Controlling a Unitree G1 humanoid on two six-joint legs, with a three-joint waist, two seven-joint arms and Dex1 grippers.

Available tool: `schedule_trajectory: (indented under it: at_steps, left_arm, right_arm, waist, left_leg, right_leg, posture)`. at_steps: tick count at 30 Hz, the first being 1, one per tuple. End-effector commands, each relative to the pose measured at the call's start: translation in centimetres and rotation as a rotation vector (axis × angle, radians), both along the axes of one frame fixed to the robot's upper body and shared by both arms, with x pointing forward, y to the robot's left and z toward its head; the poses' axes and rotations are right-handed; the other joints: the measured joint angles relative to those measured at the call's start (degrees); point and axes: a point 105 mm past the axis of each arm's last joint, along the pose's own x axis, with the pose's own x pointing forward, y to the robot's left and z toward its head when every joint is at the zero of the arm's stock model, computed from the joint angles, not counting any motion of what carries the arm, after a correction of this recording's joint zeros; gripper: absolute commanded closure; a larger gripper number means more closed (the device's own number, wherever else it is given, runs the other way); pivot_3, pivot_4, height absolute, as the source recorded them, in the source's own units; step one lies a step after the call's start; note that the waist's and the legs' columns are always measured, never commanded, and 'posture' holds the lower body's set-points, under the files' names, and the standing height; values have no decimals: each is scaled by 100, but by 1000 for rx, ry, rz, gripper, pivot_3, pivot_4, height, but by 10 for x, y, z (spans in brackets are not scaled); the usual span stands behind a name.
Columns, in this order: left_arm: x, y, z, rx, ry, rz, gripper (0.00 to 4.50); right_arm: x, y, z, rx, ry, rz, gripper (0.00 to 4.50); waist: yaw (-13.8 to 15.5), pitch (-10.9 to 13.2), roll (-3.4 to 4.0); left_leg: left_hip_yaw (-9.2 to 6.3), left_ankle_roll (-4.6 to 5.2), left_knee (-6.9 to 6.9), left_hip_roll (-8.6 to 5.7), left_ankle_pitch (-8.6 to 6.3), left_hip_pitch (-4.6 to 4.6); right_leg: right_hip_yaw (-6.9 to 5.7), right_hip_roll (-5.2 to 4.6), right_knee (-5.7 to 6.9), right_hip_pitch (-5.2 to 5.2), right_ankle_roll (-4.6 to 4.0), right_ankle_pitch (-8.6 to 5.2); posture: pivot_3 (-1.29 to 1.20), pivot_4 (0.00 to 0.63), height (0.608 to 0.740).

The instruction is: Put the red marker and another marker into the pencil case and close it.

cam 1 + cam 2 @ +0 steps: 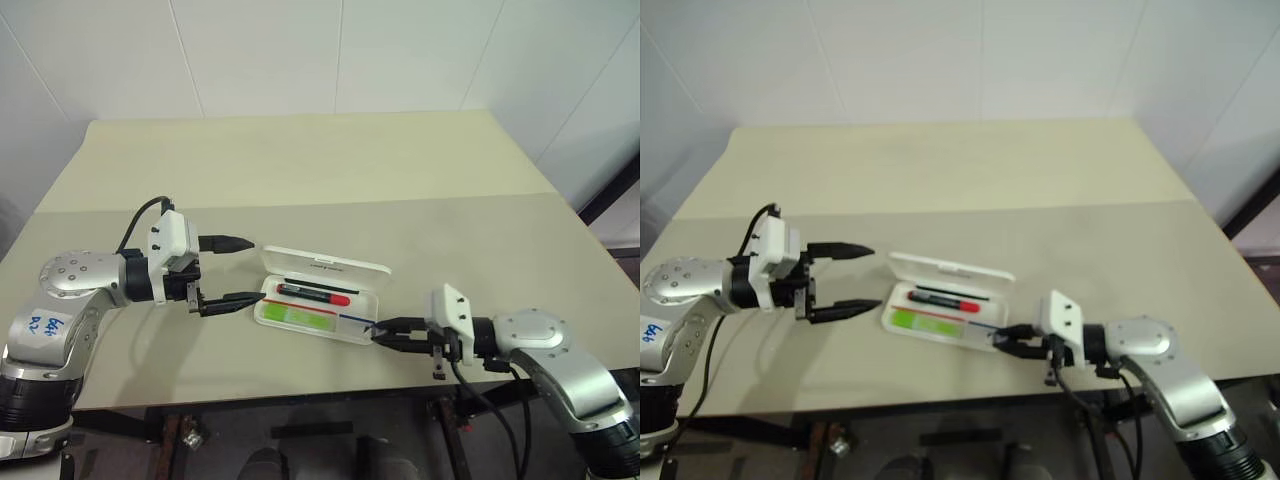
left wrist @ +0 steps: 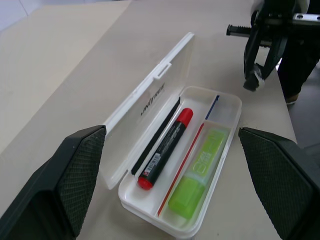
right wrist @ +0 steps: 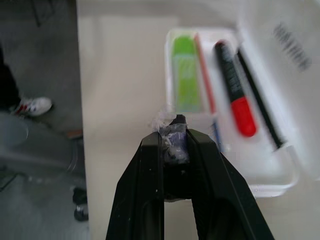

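Note:
The white pencil case (image 1: 330, 264) lies open near the table's front edge, its lid tilted up at the back. Inside it, the red marker (image 1: 315, 293) lies in the rear compartment. The lime-green marker (image 1: 300, 318) lies in the front one. My left gripper (image 1: 255, 270) is open at the case's left end, one finger on either side of that end and touching nothing. My right gripper (image 1: 378, 333) is at the case's front right corner, shut and empty. In the left wrist view, the red marker (image 2: 167, 150) and the green marker (image 2: 197, 175) lie side by side.
The beige table (image 1: 300, 170) stretches bare behind the case to the white wall. Its front edge runs just below both grippers. In the right wrist view, a person's shoe (image 3: 32, 106) is on the floor past that edge.

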Motion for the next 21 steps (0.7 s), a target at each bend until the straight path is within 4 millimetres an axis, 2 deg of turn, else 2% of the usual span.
schedule_trajectory:
  at_steps: [1, 10, 21]
  left_arm:
    - [-2, 0, -1, 22, -22, -12, 0]
    - [-3, -4, -9, 26, -8, -23, 0]
    - [-3, -5, -10, 15, -12, -8, 0]
  right_arm:
    - [5, 8, 6, 2, -47, 33, 4155]
    - [20, 20, 11, 13, -52, 52, 4155]
    - [32, 16, -2, -16, -50, 30, 4155]
  waist:
    - [-4, 0, 0]
    - [5, 0, 0]
    - [-1, 0, 0]
  left_leg:
    - [1, 0, 0, 0, 0, 0]
    - [1, 0, -1, 1, 0, -2]
    - [2, 0, 0, 1, 0, -2]
  right_leg:
    - [0, 0, 0, 0, 0, 0]
    - [1, 1, 0, -1, -1, 0]
    - [1, 1, 3, -1, -1, 0]
  posture:
    - [0, 150, 740]
    - [0, 150, 740]
    - [0, 150, 740]
